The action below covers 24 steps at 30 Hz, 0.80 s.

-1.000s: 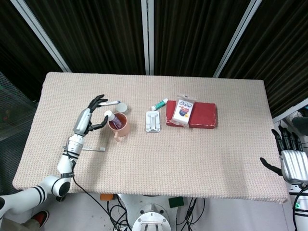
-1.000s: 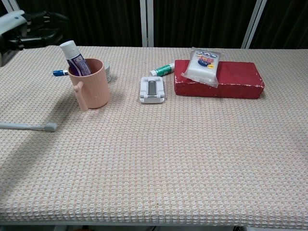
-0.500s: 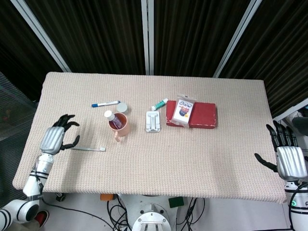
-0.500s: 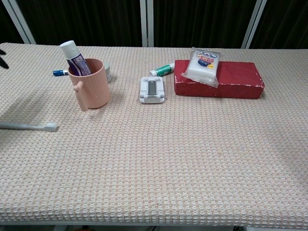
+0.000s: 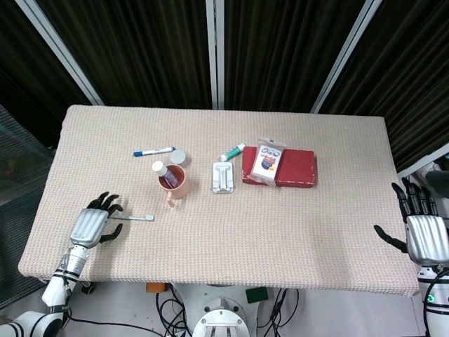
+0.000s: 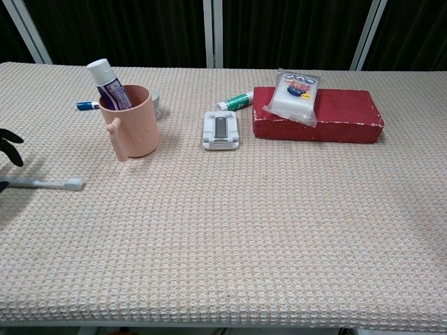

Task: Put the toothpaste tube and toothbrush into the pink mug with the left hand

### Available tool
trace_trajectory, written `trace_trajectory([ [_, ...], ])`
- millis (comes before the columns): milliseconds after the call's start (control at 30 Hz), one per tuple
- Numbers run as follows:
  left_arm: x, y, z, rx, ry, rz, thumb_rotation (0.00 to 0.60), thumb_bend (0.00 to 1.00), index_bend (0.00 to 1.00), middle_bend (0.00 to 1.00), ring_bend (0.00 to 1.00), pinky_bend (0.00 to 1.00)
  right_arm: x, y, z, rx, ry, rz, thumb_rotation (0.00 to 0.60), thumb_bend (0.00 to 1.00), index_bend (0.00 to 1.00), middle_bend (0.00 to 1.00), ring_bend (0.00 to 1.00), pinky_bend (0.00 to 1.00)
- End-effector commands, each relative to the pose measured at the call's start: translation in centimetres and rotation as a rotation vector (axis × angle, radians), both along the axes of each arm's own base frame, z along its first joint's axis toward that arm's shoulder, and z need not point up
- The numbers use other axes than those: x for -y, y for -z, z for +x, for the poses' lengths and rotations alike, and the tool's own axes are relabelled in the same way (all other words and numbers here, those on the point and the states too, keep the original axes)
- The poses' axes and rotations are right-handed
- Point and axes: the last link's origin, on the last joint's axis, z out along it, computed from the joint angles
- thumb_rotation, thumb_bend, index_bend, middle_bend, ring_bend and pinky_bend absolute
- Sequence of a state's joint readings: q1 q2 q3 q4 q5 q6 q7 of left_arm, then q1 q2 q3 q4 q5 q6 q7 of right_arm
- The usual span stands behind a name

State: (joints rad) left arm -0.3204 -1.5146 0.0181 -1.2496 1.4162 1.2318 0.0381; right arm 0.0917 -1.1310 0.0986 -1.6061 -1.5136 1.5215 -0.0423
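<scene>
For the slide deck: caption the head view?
Left hand reaching grey toothbrush; toothpaste tube already in pink mug.

The table is wide and covered with a beige cloth of waffle texture, evenly lit, with only soft shadows. Behind its far edge hang dark curtains in vertical folds, divided by pale metal posts (some upright, some slanted in the head view). Under the near edge there is a light floor with black cables and a round white base.
</scene>
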Motion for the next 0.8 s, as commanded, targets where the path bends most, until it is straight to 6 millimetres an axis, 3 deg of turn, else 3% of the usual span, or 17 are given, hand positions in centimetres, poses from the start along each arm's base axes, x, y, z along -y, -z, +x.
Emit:
trace_trajectory([
  [33,-0.4,0.4,0.1,-0.014,0.009,0.006,0.478,0.36,0.36,0.14,0.06,0.21,0.0,0.1,-0.1,-0.001,0.002,0.003,0.529,0.44,0.0,0.0,0.0,0.0],
  [367,-0.6,1.9,-0.2,-0.099,0.036,0.006,0.521,0.36,0.41,0.14,0.06,0.21,0.0,0.1,-0.1,-0.004,0.007,0.005,0.532,0.44,0.0,0.0,0.0,0.0],
  [800,-1.1,2.3,-0.2,-0.098,0.036,0.014,0.6,0.37,0.46,0.15,0.06,0.21,-0.2,0.1,-0.5,-0.005,0.022,0.005,0.529,0.44,0.0,0.0,0.0,0.0],
])
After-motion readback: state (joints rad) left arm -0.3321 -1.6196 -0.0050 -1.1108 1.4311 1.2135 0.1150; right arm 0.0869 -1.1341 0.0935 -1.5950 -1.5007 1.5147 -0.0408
